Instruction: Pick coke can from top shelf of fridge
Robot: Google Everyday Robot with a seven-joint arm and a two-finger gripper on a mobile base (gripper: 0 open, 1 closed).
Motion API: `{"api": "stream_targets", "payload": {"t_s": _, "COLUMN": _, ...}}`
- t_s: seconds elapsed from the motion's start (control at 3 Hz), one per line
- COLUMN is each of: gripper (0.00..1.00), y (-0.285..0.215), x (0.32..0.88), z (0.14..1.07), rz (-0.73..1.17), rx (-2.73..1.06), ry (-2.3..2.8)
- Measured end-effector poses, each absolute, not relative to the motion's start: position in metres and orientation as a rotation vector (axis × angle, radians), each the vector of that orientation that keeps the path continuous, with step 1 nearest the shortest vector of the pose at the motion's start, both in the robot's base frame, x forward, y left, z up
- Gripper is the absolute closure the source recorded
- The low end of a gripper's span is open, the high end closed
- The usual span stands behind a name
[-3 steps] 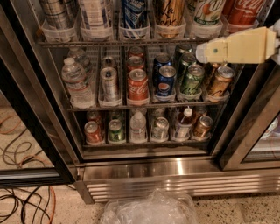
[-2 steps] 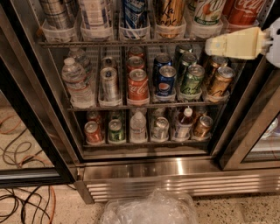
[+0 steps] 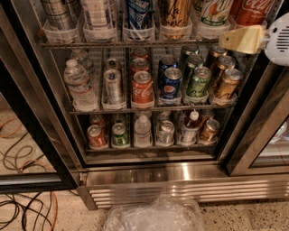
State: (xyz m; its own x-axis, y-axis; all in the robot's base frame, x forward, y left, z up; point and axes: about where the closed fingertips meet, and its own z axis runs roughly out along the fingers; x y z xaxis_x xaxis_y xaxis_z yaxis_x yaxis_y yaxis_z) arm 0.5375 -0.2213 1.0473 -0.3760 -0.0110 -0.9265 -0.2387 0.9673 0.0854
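1. The coke can (image 3: 249, 11) stands upright at the right end of the top shelf (image 3: 113, 44) of the fridge (image 3: 180, 175); only its lower body shows, the lid being cut off by the view's upper edge.
2. My gripper (image 3: 226, 41) hangs just below the coke can and slightly to its left, in front of the shelf's rail; nothing shows in it; I cannot tell whether it is spread or pressed together.
3. Done, as I judge it: the door looks open and I am near the coke can; no grasp is made yet.
4. Left: rise level with the coke can, close around it, draw it out over the rail; the pale can (image 3: 216, 11) just left of the coke can could get bumped.
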Motion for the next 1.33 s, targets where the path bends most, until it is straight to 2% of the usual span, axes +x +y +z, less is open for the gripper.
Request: {"api": "stream_targets", "payload": {"t_s": 1.33, "gripper": 0.39, "y": -0.262, "x": 0.58, "z": 1.073, "rz": 0.128, "rx": -0.127, "ry": 1.892}}
